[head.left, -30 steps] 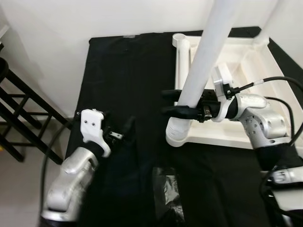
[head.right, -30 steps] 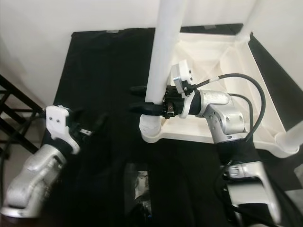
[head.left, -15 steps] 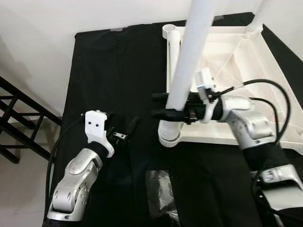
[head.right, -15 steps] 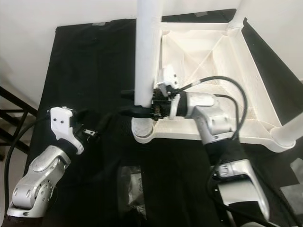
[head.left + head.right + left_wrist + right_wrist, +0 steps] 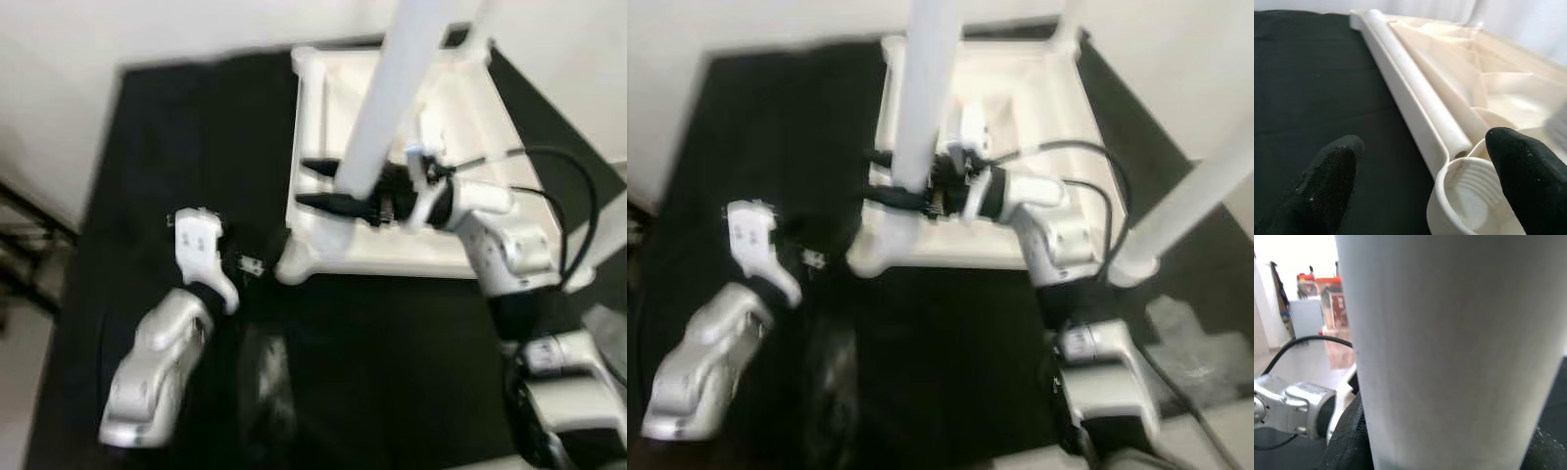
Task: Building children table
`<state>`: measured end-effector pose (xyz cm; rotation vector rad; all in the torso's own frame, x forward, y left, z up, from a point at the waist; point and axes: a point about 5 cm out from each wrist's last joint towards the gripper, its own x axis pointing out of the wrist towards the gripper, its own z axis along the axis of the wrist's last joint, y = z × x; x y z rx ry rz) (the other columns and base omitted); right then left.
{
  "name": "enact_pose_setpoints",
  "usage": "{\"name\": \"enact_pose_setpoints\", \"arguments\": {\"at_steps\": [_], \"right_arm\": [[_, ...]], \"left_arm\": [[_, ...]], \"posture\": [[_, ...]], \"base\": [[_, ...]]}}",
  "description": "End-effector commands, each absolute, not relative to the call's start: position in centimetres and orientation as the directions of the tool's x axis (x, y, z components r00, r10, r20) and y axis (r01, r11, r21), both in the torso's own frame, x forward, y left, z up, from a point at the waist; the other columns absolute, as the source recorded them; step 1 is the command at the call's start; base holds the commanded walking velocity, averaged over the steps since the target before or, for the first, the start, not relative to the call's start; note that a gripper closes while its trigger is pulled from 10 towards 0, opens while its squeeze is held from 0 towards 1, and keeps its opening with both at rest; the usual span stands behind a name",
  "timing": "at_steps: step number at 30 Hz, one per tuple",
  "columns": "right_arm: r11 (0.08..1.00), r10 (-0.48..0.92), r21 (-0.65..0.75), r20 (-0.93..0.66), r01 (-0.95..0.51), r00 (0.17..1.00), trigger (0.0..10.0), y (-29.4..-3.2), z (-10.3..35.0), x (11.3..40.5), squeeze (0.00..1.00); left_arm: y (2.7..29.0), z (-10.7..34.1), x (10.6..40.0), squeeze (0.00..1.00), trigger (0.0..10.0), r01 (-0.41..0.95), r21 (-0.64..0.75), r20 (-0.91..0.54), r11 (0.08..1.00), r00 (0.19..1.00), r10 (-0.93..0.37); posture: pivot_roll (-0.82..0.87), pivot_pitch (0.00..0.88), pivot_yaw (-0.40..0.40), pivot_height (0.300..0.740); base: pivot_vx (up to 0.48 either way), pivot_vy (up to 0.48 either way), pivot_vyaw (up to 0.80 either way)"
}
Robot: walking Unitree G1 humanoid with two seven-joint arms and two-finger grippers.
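We see a black cloth spread over most of the frame, reaching nearly to the white wall along the top. On the cloth, in the lower middle, lies a crumpled clear bag (too blurred to tell what it holds). At the left edge dark bars of a rack cross a strip of pale floor. In the right eye view another clear scrap lies at the lower right. The right wrist view gives us, in its upper left, a red-orange box above a grey cabinet.

Smooth white plastic tabletop, matt black cloth, silvery metal arms
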<state>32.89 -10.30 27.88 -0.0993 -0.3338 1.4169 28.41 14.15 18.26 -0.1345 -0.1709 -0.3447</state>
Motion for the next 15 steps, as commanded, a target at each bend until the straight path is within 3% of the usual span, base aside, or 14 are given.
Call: {"name": "enact_pose_setpoints", "arguments": {"at_steps": [1, 8, 15], "right_arm": [[0.170, 0.972, -0.290, 0.206, -0.942, 0.112, 10.0, -10.3, 29.0, 32.6, 0.00], [0.260, 0.953, -0.295, 0.231, -0.920, 0.196, 10.0, -10.0, 29.6, 33.1, 0.00], [0.262, 0.951, -0.314, 0.243, -0.913, 0.190, 10.0, -10.2, 30.2, 33.4, 0.00]], "left_arm": [[14.6, 18.1, 28.5, 0.00, 10.0, 0.324, -0.090, 0.177, 0.942, 0.936, -0.305], [16.0, 18.8, 29.3, 0.00, 10.0, 0.248, -0.065, 0.196, 0.967, 0.953, -0.232], [17.7, 20.0, 29.8, 0.00, 10.0, 0.196, -0.027, 0.229, 0.980, 0.956, -0.185]], "posture": [[0.03, 0.229, 0.002, 0.740], [0.03, 0.221, -0.003, 0.740], [0.04, 0.219, -0.001, 0.740]], "base": [[0.000, 0.000, 0.00], [0.000, 0.000, 0.00], [0.000, 0.000, 0.72]]}}
